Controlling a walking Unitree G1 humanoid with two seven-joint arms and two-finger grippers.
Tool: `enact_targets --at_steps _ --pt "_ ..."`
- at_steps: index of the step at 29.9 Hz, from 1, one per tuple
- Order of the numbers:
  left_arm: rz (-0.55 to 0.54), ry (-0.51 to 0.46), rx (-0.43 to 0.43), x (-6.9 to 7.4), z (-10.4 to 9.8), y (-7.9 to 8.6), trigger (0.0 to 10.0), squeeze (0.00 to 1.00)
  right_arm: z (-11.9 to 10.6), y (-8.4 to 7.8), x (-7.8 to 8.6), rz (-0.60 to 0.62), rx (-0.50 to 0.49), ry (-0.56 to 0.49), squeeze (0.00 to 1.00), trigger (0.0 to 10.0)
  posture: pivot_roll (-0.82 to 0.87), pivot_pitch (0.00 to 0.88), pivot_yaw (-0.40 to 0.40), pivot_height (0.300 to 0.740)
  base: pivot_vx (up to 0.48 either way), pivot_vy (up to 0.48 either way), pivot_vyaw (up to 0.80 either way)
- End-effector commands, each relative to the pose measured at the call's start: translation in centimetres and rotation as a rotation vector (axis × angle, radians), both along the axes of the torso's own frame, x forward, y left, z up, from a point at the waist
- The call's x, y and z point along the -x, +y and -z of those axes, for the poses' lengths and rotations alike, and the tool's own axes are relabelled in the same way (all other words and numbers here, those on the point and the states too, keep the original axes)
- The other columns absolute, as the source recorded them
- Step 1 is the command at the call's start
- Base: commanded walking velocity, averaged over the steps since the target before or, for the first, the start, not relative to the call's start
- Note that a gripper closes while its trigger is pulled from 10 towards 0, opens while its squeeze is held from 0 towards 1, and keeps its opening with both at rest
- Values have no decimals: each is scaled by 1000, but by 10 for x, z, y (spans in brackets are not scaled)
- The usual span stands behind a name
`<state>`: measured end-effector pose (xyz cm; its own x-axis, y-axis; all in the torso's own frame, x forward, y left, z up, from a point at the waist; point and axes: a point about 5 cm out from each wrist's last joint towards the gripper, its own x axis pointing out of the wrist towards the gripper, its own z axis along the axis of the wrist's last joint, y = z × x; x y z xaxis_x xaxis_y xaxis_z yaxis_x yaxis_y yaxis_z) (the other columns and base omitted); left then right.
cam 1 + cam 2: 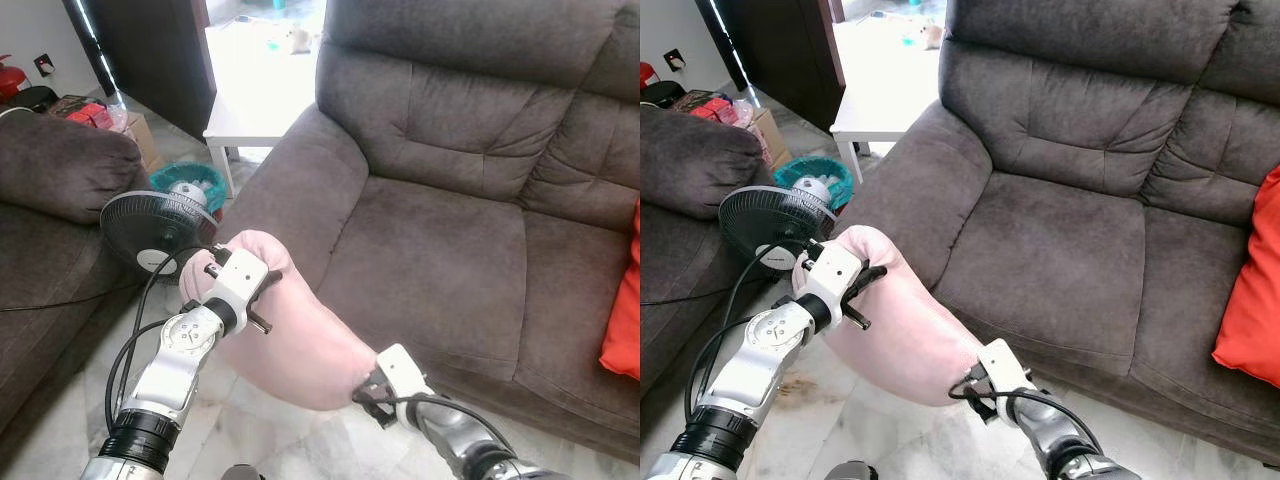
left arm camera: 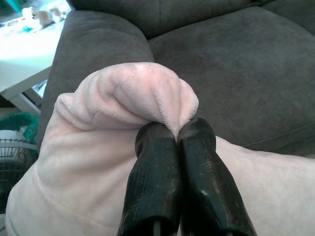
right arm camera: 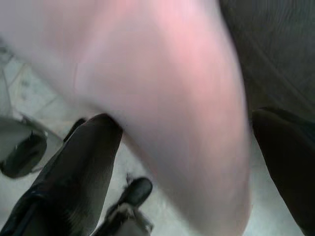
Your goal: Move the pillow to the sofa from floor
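A living room with a pale marble floor (image 1: 60, 420): a dark grey sofa (image 1: 440, 250) fills the head view from twelve to three o'clock, a second sofa arm (image 1: 60, 170) sits at nine, and a black fan (image 1: 155, 230) stands on the floor at about ten o'clock from the arms. A white side table (image 1: 255, 110) is up at eleven, an orange cushion (image 1: 625, 310) at three. The pink pillow (image 1: 290, 340) hangs in the air between the arms, just in front of the sofa seat's front edge. The left gripper (image 2: 177, 135) is clenched on a small fold at the pillow's upper corner. The right gripper (image 3: 182, 147) straddles the lower end, fingers (image 3: 83, 162) spread wide around the bulk. The likely failure, as I judge it: the plush fold slips from that thin left pinch, dropping the pillow onto the fan, or the sagging end catches the seat edge.
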<state>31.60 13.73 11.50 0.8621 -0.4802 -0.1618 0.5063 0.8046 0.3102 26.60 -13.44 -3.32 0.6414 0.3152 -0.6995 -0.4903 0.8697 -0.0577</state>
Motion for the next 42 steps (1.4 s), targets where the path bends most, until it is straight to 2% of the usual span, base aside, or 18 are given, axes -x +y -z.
enact_targets --at_steps 1,4,5,6,7,8,9,10,14,15,16,17,18,19,20,30,37,42 --pt "53 -117 43 -4 -31 -11 10000 0 1 3 1 25 -9 17 0 10000 240 82 -56 740 0 0 0" --pt "48 -122 42 -4 -32 -10 10000 0 0 7 -2 18 -10 15 0 10000 242 84 -56 740 0 0 0" --pt "46 -123 42 -4 -32 -10 10000 0 -1 9 -2 14 -9 14 0 8157 242 84 -56 740 0 0 0" --pt "46 -123 42 -4 -32 -10 10000 0 -1 9 -2 14 -9 14 0 8157 242 84 -56 740 0 0 0" --pt "44 -124 37 -5 -33 -8 10000 0 0 12 -2 -4 21 16 0 6667 242 85 -53 740 0 0 0" --pt "42 -123 34 -5 -33 -8 10000 0 0 13 -1 -11 37 18 0 6667 241 85 -53 740 0 0 0" --pt "41 -123 33 -5 -33 -7 10000 0 1 13 0 -23 56 19 0 9020 241 86 -53 740 0 0 0" --pt "41 -123 32 -5 -33 -7 10000 0 2 13 0 -31 67 19 0 10000 241 86 -53 740 0 0 0" --pt "41 -121 30 -5 -33 -7 10000 0 9 7 10 -29 86 47 0 10000 241 85 -51 740 0 0 0" --pt "43 -122 31 -5 -33 -8 10000 0 12 6 14 -47 105 58 0 9490 241 85 -51 740 0 0 0" --pt "44 -122 32 -5 -34 -8 10000 0 13 6 15 -56 115 60 0 8196 240 85 -51 740 0 0 0" --pt "44 -123 32 -5 -34 -8 10000 0 15 5 17 -70 124 61 0 3686 241 86 -51 740 0 0 0" --pt "44 -123 31 -5 -34 -8 10000 0 16 5 19 -79 127 61 0 3686 241 86 -51 740 0 0 0" --pt "44 -123 31 -5 -34 -8 10000 0 16 5 20 -83 129 61 0 784 242 86 -51 740 0 0 0" --pt "43 -123 29 -5 -34 -8 10000 0 17 5 21 -84 130 61 0 0 243 86 -51 740 0 0 0" --pt "34 -124 22 -5 -33 -5 10000 0 17 3 21 -88 133 56 0 0 245 86 -52 740 0 0 0" --pt "35 -121 21 -4 -32 -5 10000 0 9 9 10 -76 104 25 0 0 241 86 -50 740 0 0 0" --pt "35 -116 17 -3 -30 -5 10000 0 6 7 6 -42 86 11 0 0 239 82 -49 740 0 0 0"
